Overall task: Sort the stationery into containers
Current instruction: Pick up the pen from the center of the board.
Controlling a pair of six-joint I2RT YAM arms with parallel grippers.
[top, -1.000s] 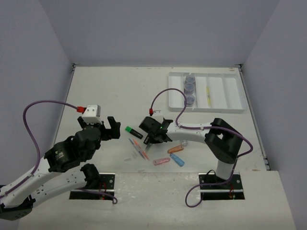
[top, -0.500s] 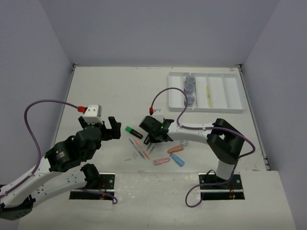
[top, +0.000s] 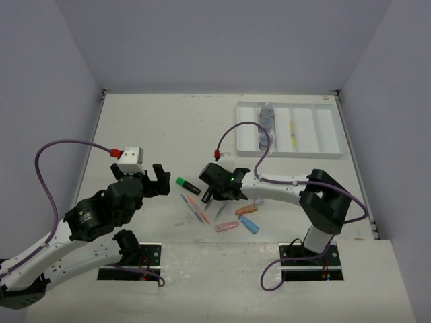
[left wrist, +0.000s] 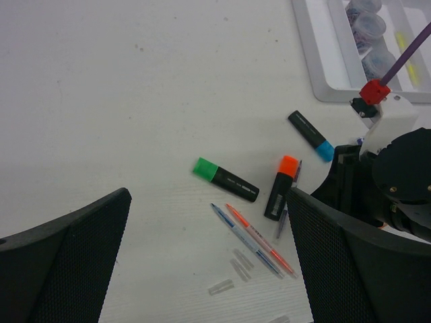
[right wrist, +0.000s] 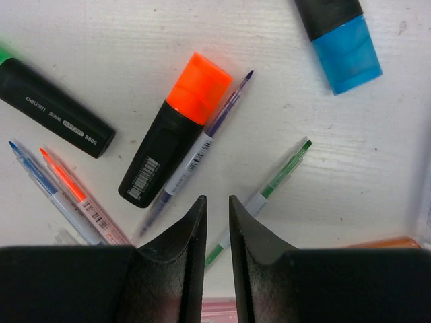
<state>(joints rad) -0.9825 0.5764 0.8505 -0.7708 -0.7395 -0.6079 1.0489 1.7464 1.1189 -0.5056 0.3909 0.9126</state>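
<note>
White plastic tray sits at the table's far right, jars and, it seems, a yellow pen inside. Left gripper hangs spread wide, holding nothing. Right gripper hovers nearly closed, empty, above an orange-capped highlighter touching a purple pen, a green pen just beside.

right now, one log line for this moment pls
left gripper: open, empty | right gripper: nearly shut, empty, above purple pen beside orange highlighter | tray: jars, yellow pen
</note>
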